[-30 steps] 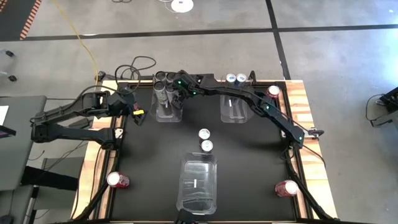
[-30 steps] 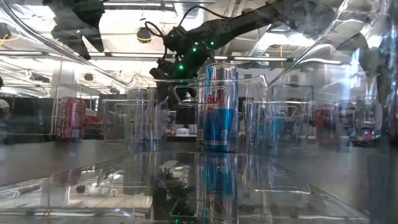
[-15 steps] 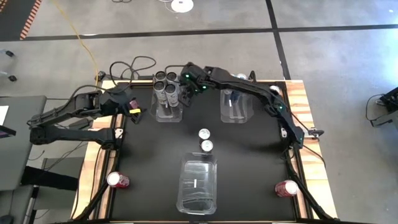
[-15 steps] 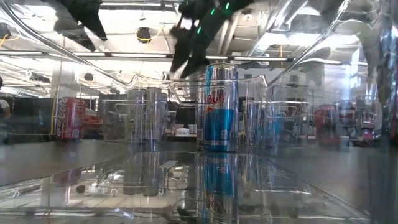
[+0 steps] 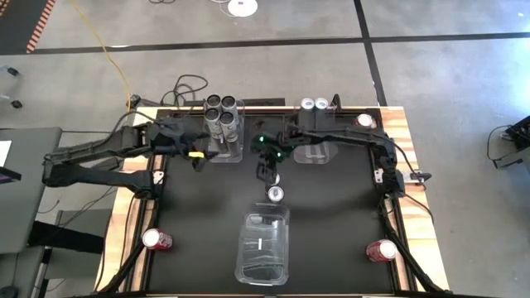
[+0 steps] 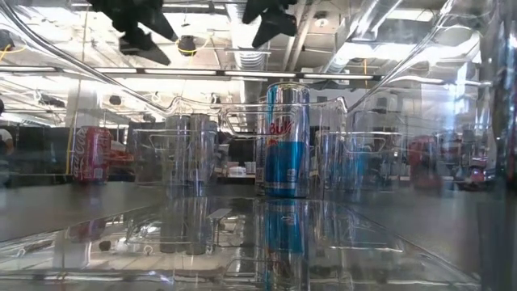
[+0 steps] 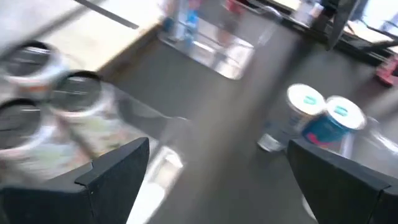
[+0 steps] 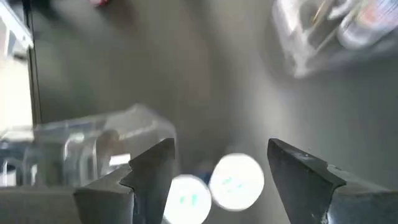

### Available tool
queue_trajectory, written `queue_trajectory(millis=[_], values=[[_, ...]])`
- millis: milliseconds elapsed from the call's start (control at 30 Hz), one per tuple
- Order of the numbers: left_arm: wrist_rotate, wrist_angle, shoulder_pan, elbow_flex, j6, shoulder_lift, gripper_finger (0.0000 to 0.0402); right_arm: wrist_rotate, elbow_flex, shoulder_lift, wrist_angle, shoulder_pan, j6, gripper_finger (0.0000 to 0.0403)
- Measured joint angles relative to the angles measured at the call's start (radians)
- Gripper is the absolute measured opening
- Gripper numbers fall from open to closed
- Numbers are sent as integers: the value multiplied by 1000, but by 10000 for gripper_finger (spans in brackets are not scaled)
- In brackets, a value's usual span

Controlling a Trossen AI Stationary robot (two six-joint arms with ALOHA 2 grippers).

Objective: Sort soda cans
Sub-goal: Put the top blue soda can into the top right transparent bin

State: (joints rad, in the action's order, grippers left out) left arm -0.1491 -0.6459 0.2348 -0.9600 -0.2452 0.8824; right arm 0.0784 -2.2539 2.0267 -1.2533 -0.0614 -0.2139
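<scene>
Partly, the right pincer (image 5: 267, 171) hides one blue can (image 5: 274, 178).

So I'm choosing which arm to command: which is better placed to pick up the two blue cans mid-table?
Right: the right gripper hangs open directly above the blue cans; the left gripper is beside the dark-can bin.

The blue-and-silver can (image 6: 287, 139) shows letters, possibly "BU".

Glossy metal soda cans (image 5: 222, 113), clear plastic bin (image 5: 263, 248)
</scene>
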Motion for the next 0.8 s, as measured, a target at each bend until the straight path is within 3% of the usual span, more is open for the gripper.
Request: queue_trajectory(millis=[133,433,600,800], values=[[71,40,-28,0,4,67,377,-4,0,7,-58,9,-13,277],[48,208,-85,0,77,245,377,3,0,7,-136,19,136,277],[85,306,-111,0,125,345,377,3,0,7,-255,10,198,277],[119,319,-135,0,156,430,377,25,2,7,-244,-1,222,277]])
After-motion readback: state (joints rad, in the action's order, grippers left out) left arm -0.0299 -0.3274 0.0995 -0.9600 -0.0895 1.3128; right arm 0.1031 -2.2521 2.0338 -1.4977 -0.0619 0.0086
